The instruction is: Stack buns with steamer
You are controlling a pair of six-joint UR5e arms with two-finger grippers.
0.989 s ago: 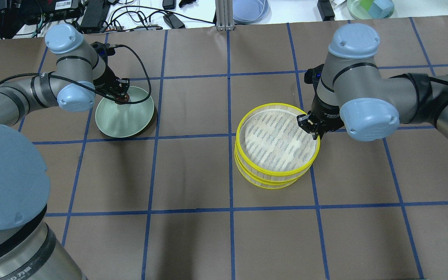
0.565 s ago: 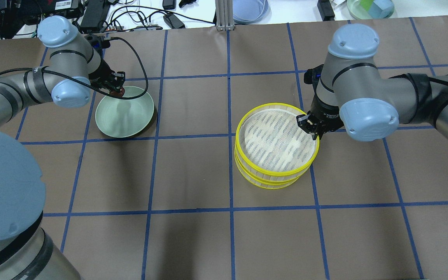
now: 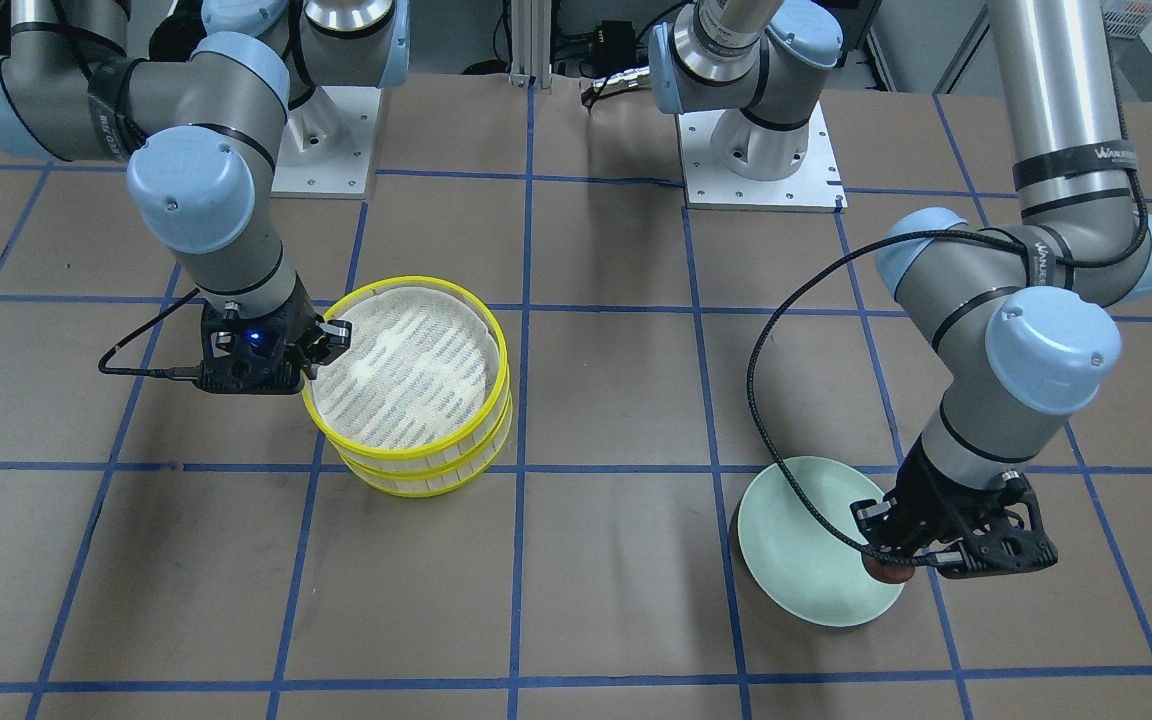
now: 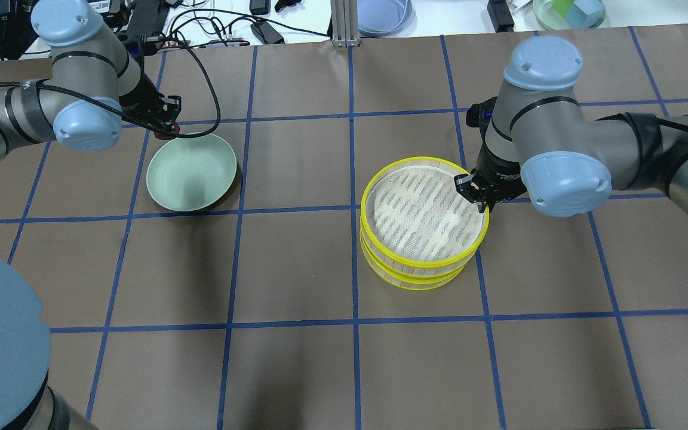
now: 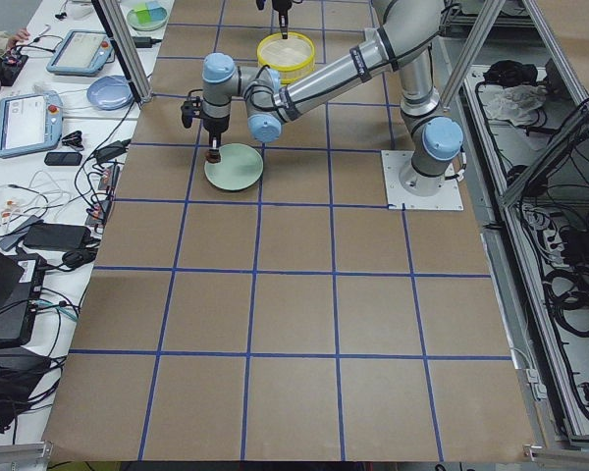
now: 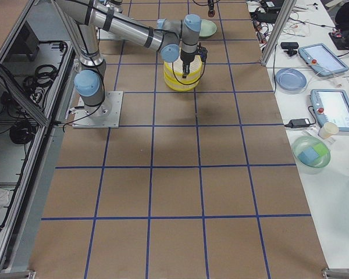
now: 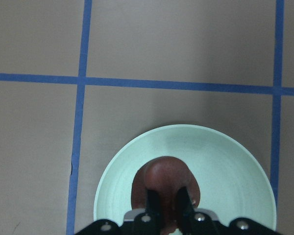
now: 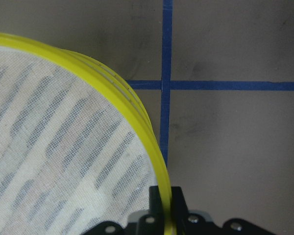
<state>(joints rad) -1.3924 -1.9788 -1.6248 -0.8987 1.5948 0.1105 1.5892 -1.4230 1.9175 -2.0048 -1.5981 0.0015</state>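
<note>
A brown paper-covered table (image 4: 296,263), marked into squares by blue tape lines (image 4: 233,209), carries only two things, and they sit well apart. On the robot's left lies a shallow, smooth pale green round plate (image 4: 194,179). On its right stands a yellow-rimmed round steamer (image 4: 424,218), built of stacked tiers with pale slatted walls. The top tier is lined with a white woven cloth that shows grey dashes through it. Beyond the far table edge is a white bench with a tangle of black cables (image 4: 200,24), a pale blue dish (image 4: 383,15) and a green bowl of coloured blocks (image 4: 568,12). A black cable (image 3: 776,400) loops from the left wrist over the plate.

The left gripper (image 7: 169,210) has its two dark fingers (image 7: 154,205) pressed against a dark reddish-brown rounded bun (image 7: 164,176). The bun is smooth and slightly glossy, and bulges out past the fingertips. It hangs over the plate's far rim, on the side away from the robot, and appears clear of the plate's surface.

The right gripper (image 8: 165,200) pinches the steamer's top yellow rim on the side away from the plate, one finger inside the rim and one outside. Nothing lies between plate and steamer.
</note>
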